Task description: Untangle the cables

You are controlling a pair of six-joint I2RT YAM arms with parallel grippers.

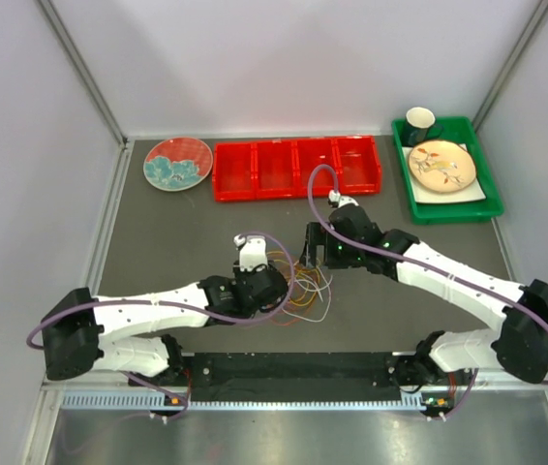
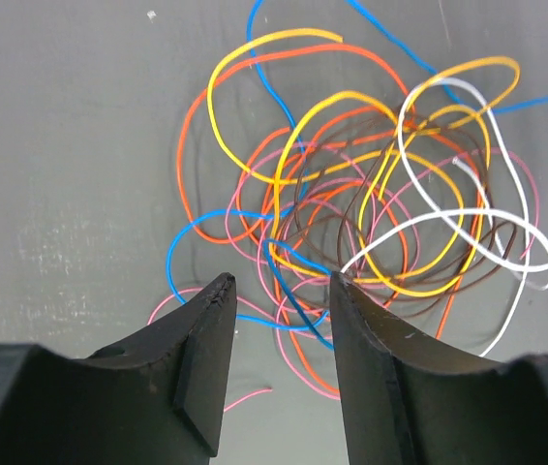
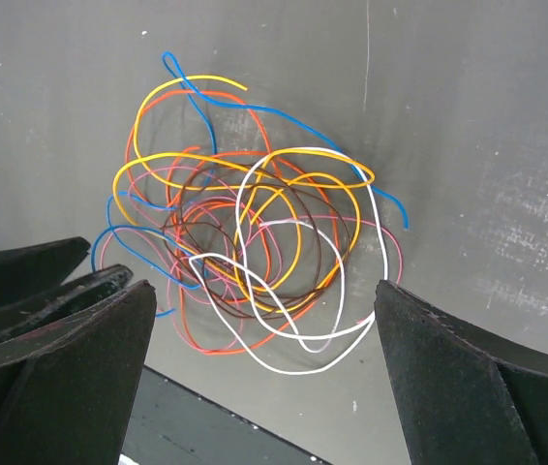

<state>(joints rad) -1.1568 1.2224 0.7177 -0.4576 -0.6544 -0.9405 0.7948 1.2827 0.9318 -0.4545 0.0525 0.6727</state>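
Grey table [image 1: 177, 232] walled in white, with cables [image 1: 303, 281] of orange, yellow, blue, pink, brown and white heaped in one loose tangle near its middle, left hand [image 2: 281, 286] open just over the tangle's edge, gripping nothing, right hand [image 3: 264, 291] spread wide above it, red tray [image 1: 284, 197] and green tray [image 1: 453, 215] behind.

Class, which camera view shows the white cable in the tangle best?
The right wrist view: the white cable shows as whole loops. The left wrist view hides its lower end behind a finger. The top view shows only a tiny tangle.
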